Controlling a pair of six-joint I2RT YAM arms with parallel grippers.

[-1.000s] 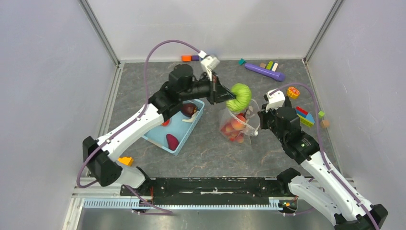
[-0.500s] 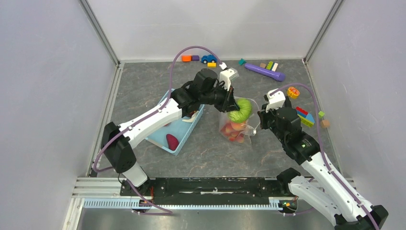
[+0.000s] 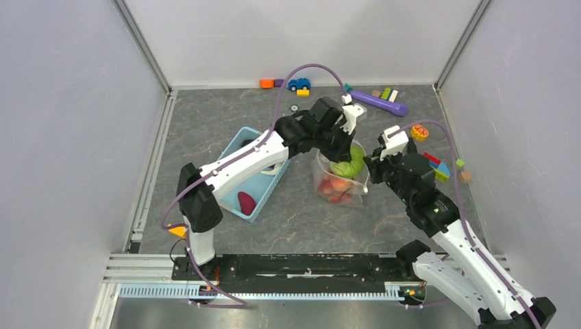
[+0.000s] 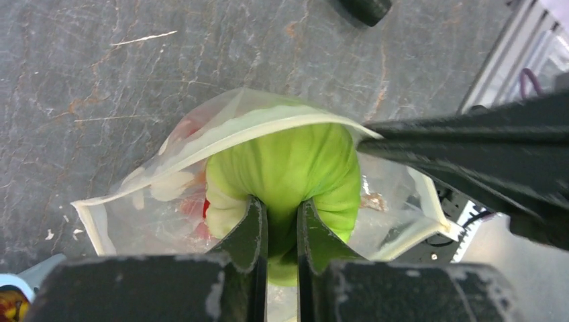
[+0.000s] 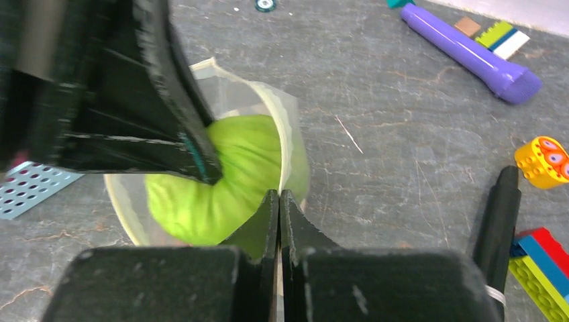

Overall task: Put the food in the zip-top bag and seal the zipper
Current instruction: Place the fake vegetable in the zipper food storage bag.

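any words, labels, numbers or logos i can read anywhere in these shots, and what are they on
No readable text in any view.
zip-top bag: no lettering shows on it.
orange block: printed red and purple picture, no letters.
small round disc: any marking is too small to read.

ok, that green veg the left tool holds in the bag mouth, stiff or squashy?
Likely squashy: green veg bulges around the left tool pinching it. Probably light, held by a narrow pinch. May spring back and crowd the bag mouth.
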